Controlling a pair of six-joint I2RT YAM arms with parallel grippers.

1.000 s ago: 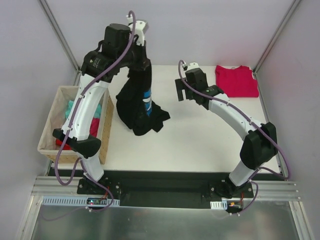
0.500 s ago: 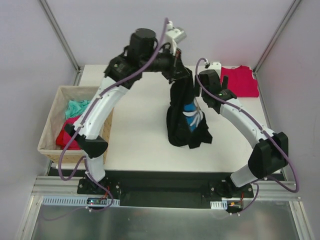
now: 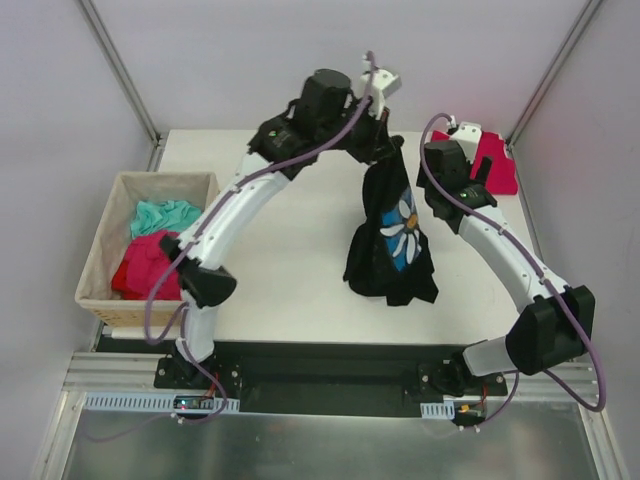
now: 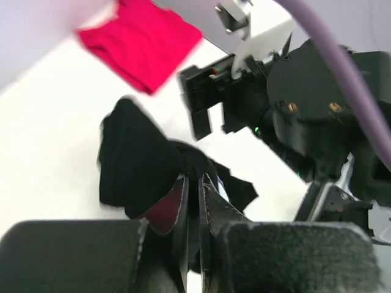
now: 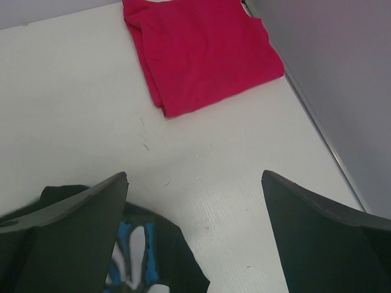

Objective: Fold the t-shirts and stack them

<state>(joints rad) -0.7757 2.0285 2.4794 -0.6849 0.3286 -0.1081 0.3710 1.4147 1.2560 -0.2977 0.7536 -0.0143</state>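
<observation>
Black t-shirt (image 3: 392, 240) hangs clamped in raised left pincer (image 3: 388, 148); right pincer (image 5: 194, 177) gapes wide beside it

The left arm (image 3: 250, 200) arches high, stretched far forward and across. The left gripper (image 3: 386, 140) points mostly sideways, fingers (image 4: 211, 201) pressed together with a fold of the black t-shirt (image 3: 392, 240) pinched between them. The right arm (image 3: 500, 250) is bent at the elbow, wrist raised just beside those fingers; the right gripper (image 5: 194, 177) tips downward, jaws spread wide, nothing between its fingers.
</observation>
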